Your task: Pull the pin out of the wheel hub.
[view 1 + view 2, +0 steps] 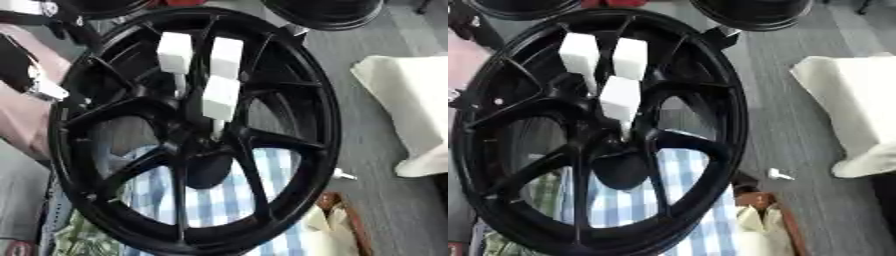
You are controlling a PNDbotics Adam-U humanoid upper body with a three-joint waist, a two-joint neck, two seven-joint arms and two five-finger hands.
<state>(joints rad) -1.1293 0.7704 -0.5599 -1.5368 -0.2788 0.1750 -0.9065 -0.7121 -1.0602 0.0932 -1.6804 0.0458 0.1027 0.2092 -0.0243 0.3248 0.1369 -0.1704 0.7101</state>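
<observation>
Left hand: a black-and-silver part [39, 89] at the view's left edge, against the rim, seems to be it; whether it holds anything cannot be told.
Right hand: not visible.
Wheel hub: black, spoked [188, 145], filling the view.
Pins: three white block-headed pins; the lowest pin [220, 97] sits nearest the centre, and two others [174, 52] [227, 57] stand above it.
Direction: right of the left hand, across the spokes.
Long axis: up-down in view, thin shaft pointing down toward the centre.
Room: probably clear above the heads; spokes crowd either side.
Surroundings: checked cloth [219, 200] behind, white bundle [407, 95] well to the right.
</observation>
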